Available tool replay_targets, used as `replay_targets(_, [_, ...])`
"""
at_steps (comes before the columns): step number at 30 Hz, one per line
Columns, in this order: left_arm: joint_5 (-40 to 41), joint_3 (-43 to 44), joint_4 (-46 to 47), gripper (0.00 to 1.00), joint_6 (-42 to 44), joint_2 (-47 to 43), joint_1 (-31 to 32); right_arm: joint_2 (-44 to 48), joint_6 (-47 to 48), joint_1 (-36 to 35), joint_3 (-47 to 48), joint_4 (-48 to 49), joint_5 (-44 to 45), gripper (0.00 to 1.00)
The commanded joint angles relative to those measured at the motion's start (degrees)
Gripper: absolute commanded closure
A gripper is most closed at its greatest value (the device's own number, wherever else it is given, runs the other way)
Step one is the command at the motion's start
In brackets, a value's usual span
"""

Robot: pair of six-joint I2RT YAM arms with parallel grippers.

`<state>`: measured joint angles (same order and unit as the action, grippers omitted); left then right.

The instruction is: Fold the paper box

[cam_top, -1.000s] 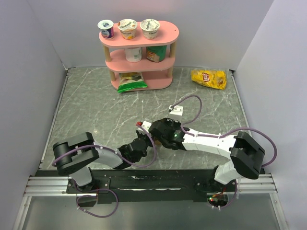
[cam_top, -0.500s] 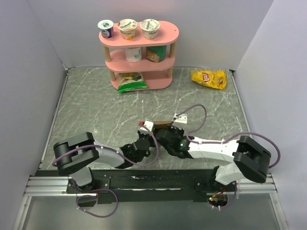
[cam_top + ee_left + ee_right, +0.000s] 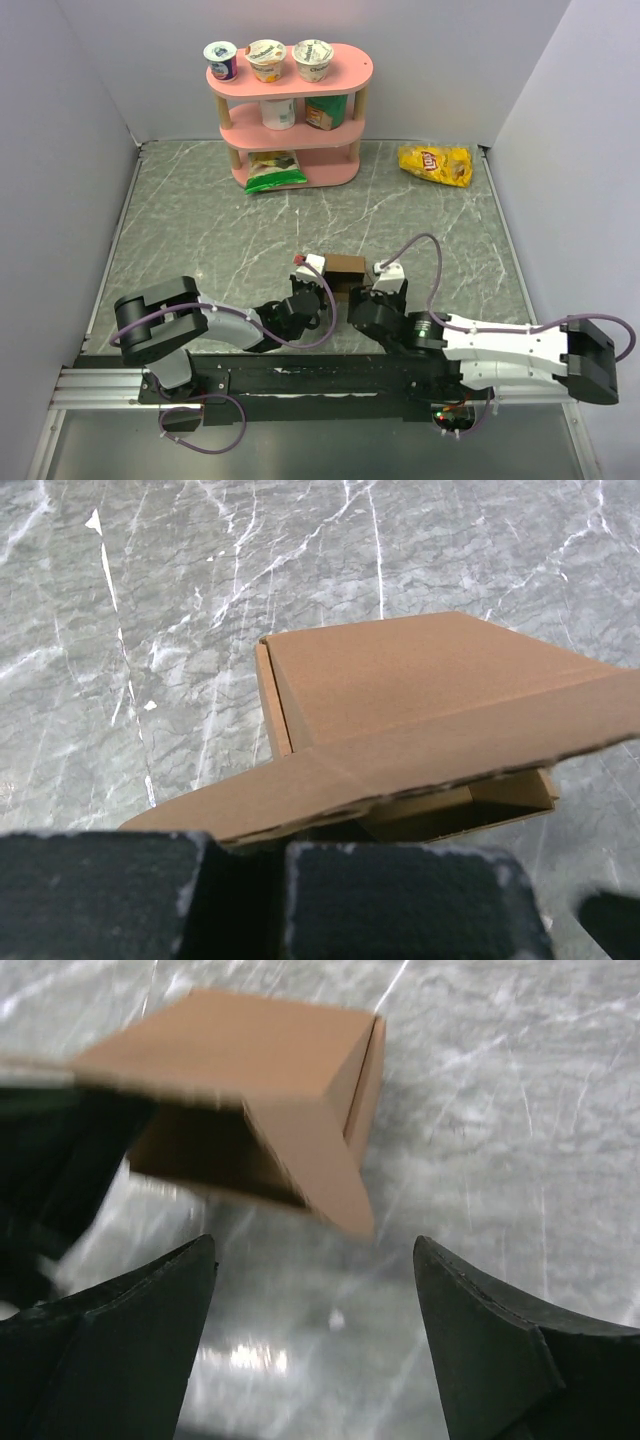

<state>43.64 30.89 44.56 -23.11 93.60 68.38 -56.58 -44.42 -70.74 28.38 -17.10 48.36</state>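
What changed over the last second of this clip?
The right pincer opened and drew back from the paper box toward the near edge, to the right. The left pincer stays shut on a flap of the box. The pink shelf and chip bag have not moved.

Paper box [image 3: 400,680] partly folded, flap pinched between closed dark jaws; grey marble table [image 3: 120,630] beneath.

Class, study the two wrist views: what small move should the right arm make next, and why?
Probably ease the open right gripper forward to press the loose flap inward. The left gripper appears to pinch the paper box by another flap, while the right fingers stand clear of the cardboard.
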Motion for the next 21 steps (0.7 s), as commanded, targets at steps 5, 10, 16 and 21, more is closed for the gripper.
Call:
replay_targets(5, [-1.1,-1.0,-4.9,0.99,2.4,1.8,0.5,16.0,-11.6,-8.1,-0.3,-22.9,4.5,0.18])
replay_targets(10, [-1.5,-2.0,-2.9,0.99,4.2,1.8,0.5,29.0,10.2,-8.9,2.3,-8.8,3.2,0.28])
replay_targets(16, [-2.0,-1.9,-1.6,0.99,5.4,2.5,0.4,24.6,19.1,-8.6,9.9,3.0,9.1,0.28])
replay_targets(21, [-2.9,-2.9,-0.1,0.99,6.5,1.4,0.5,11.6,16.8,4.1,17.4,0.6,5.6,0.28])
